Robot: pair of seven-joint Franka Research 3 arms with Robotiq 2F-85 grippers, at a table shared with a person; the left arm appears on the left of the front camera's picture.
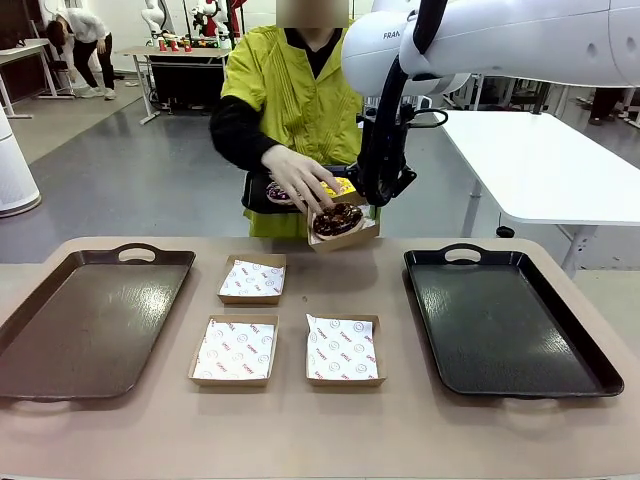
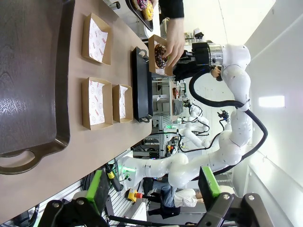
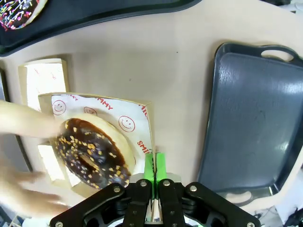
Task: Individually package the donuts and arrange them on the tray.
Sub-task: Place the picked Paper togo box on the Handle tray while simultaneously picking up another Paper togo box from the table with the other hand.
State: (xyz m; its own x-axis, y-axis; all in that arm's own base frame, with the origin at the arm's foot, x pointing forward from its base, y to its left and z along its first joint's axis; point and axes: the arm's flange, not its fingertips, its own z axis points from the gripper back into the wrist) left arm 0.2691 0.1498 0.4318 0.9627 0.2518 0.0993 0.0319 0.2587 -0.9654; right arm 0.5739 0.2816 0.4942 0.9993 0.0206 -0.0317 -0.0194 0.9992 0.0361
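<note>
The right gripper is pinched shut on one rim of a shallow brown cardboard box lined with printed white paper, lifted above the beige desk near its far edge. The person's hand is settling the dark chocolate ring donut with sprinkles into that box. Gripped on one edge only, the box will likely sag under the load. So the arm should hold it level and motionless until the hand lets go, then carry it slowly and set it flat on the black plastic tray. The left gripper gapes wide and empty.
</note>
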